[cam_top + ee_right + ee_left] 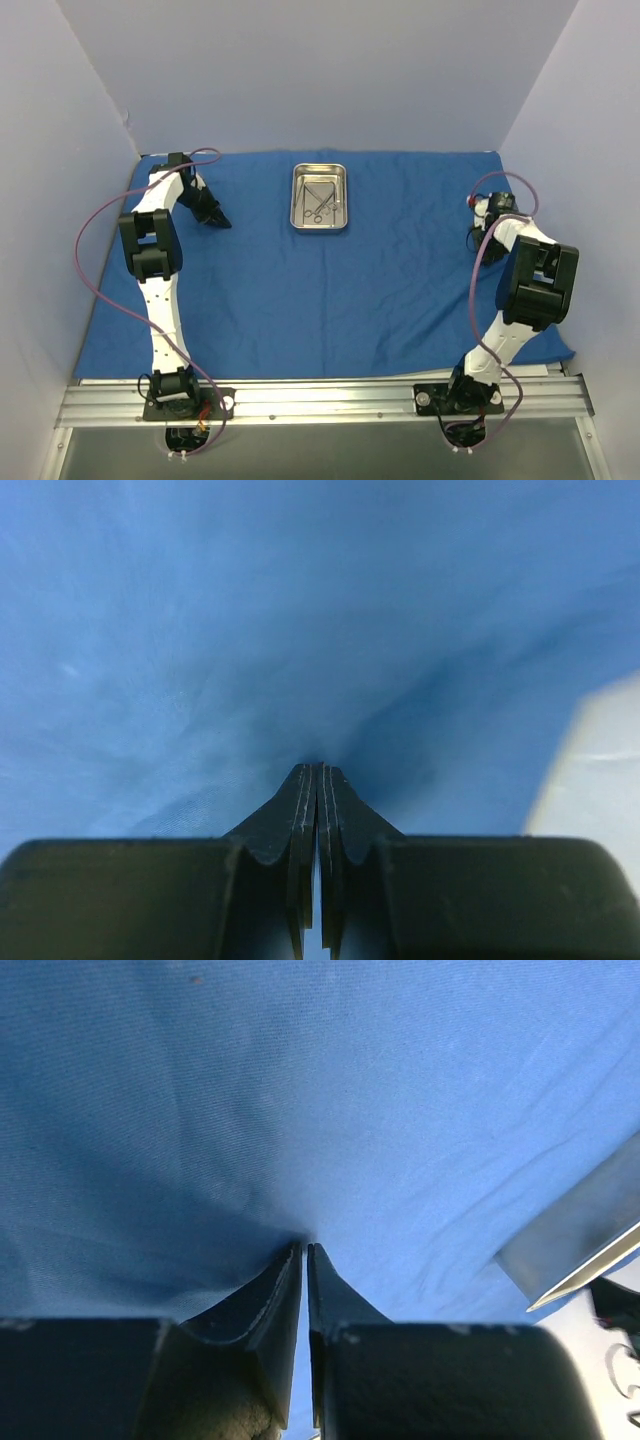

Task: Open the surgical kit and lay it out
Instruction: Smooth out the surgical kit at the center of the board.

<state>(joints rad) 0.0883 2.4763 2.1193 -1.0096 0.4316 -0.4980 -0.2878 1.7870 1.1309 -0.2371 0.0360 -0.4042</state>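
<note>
**Cloth** (300,290): royal blue, opened out flat, covering nearly the whole table. Long axis left to right. Far edge sits against the back wall and near edge at the rail (320,398). The near right corner runs a little past the rest. Light wrinkles throughout.

**Tray** (296,200): shiny steel, rectangular, resting on the cloth towards the far edge, close to the middle of the width. Long axis runs away from the arms, squared to the cloth.

**Instruments** (320,203): thin, silvery, scissor-like, all inside the tray. They lie roughly along its length, ring handles towards the near end. Too small to count.

**Left gripper** (222,222): at the far left of the cloth, well apart from the tray, pointing down. Fingers (270,1300) are drawn almost together with a slit between, tips at the cloth, pinching nothing.

**Right gripper** (317,768): at the far right of the cloth. Fingers are pressed together, tips on the cloth. Cannot tell whether any cloth is caught between them.
</note>
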